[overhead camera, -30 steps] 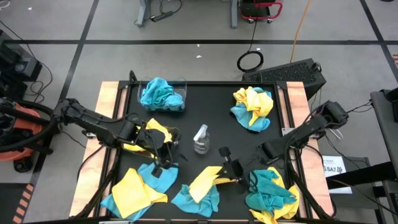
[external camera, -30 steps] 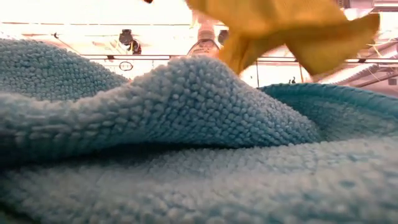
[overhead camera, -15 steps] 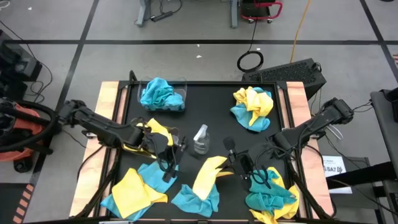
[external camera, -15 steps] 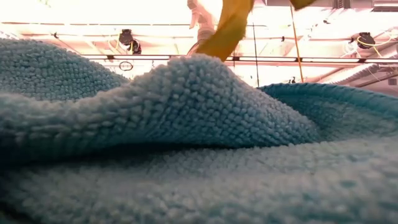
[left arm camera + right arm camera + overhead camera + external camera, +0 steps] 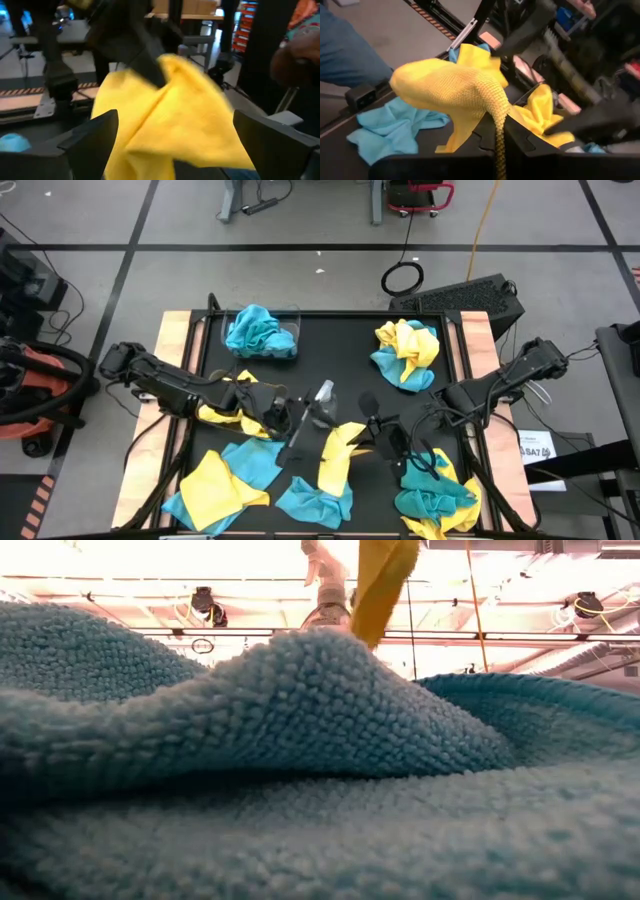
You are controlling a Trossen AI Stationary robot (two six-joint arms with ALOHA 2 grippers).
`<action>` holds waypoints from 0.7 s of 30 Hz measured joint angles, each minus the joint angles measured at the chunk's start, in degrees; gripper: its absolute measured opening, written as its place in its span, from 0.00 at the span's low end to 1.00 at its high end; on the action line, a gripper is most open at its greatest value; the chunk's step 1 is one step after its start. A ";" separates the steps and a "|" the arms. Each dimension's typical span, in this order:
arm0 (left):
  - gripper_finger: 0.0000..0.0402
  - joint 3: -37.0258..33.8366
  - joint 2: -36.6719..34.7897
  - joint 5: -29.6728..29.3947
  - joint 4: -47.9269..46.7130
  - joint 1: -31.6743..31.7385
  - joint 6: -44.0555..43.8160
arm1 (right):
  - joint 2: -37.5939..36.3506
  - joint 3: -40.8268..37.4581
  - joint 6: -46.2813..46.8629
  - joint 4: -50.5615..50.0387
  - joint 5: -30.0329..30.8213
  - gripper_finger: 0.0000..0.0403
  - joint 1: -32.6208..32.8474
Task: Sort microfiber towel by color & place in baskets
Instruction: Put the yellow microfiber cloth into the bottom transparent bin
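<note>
My right gripper (image 5: 366, 427) is shut on a yellow microfiber towel (image 5: 335, 455) above the table's near middle. My left gripper (image 5: 296, 432) stands open just left of that towel, pointing level at it; in the left wrist view the towel (image 5: 165, 115) fills the space ahead of the gripper (image 5: 175, 155), untouched as far as shows. A teal towel (image 5: 258, 330) lies in a clear basket (image 5: 292, 315) at the far left. Mixed yellow and teal towels lie in heaps at the far right (image 5: 405, 352), near left (image 5: 225, 480) and near right (image 5: 435, 492); a teal towel lies at the near middle. My right gripper pinches a bunched fold of the yellow towel's upper end (image 5: 498, 120) between its two fingers, coming slanting down from the table's right. The towel hangs slack below the fingers (image 5: 380, 580). Whether its lower end (image 5: 330, 483) rests on the teal towel beneath, I cannot tell.
A small clear spray bottle (image 5: 322, 402) stands upright at the table's middle, just beyond both grippers. Another yellow towel (image 5: 240, 402) lies under my left arm. Wooden rails (image 5: 172, 350) border the black table top. A teal towel (image 5: 300, 770) fills the low view's foreground.
My right gripper has risen and rolled, drawing the yellow towel up off the teal one until it hangs long and narrow. My left gripper has gone toward the table's right, toward the hanging towel, and tipped up from pointing down to about level.
</note>
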 joint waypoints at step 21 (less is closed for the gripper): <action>0.56 0.11 4.39 1.20 4.01 2.45 0.45 | 1.28 3.64 -10.65 1.62 0.02 0.00 -3.21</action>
